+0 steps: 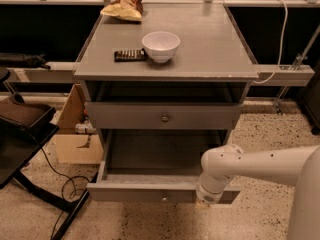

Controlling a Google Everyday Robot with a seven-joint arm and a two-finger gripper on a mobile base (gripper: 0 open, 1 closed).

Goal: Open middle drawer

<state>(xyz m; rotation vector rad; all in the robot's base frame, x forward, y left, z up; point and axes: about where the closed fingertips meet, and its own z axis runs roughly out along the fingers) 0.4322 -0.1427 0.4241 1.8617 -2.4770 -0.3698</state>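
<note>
The grey cabinet (165, 59) stands in the middle of the camera view. Its middle drawer (145, 191) is pulled well out towards me, and its low flat front carries a small round knob (164, 198). The drawer's inside looks empty. The taller-fronted top drawer (125, 116) above it is shut, with its own knob (164, 117). The lowest drawer is hidden under the pulled-out one. My white arm (260, 164) reaches in from the right. My gripper (206, 200) is at the middle drawer's front edge, just right of its knob, mostly hidden behind the wrist.
On the cabinet top are a white bowl (161, 46), a dark snack bar (130, 55) and a chip bag (124, 4). A cardboard box (75, 134) and black chair parts with cables (25, 129) are on the left. A white cable (280, 44) hangs at the right.
</note>
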